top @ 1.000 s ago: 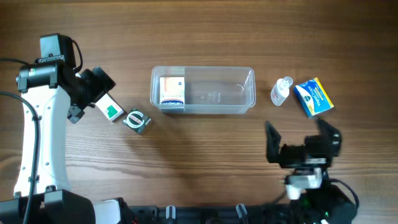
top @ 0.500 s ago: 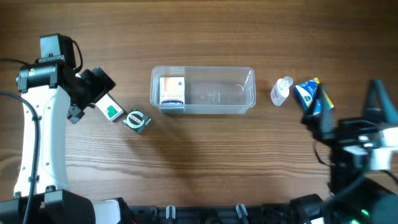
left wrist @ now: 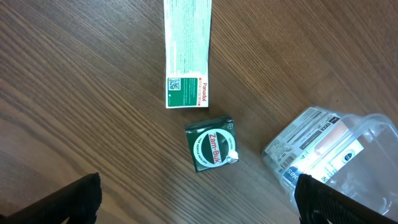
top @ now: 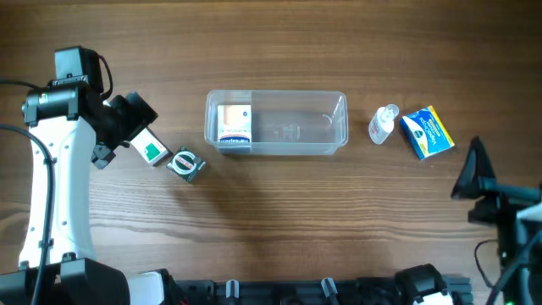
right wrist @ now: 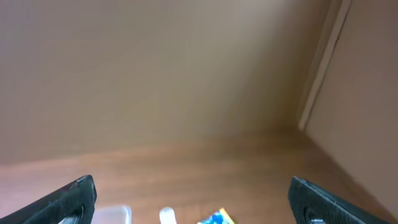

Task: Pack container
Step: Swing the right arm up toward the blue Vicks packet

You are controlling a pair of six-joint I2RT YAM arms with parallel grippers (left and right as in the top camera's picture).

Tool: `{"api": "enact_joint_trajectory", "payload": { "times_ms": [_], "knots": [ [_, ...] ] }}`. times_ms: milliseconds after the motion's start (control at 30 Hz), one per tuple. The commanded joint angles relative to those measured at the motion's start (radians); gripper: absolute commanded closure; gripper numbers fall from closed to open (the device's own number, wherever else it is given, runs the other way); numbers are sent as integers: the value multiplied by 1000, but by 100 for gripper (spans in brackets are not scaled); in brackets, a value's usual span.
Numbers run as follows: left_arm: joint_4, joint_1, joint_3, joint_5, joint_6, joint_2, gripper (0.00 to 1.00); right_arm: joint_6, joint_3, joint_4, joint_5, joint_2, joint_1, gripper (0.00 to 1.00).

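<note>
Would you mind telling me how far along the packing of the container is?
One white box already lies in the container. Nothing is in hand: both arms' jaws stand open. Still outside: the Panadol box, the Zam-Buk box, the small bottle and the blue box.

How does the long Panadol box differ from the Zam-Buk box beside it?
The Panadol box is long and narrow; the Zam-Buk box is short and nearly square. The Panadol box is pale with green print; the Zam-Buk box is dark green with a round label. The Zam-Buk box lies nearer the container than the Panadol box. Both lie on the table, outside the container, not touching.
</note>
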Motion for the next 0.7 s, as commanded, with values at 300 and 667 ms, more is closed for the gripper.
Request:
{"api": "enact_joint_trajectory", "payload": {
  "times_ms": [300,667],
  "knots": [
    [0,4,-1,8,1,7,0,101,152,-266,-72,367,-28,0],
    [1,4,-1,8,1,7,0,103,400,-388,-304,633,-430,0]
  ]
}}
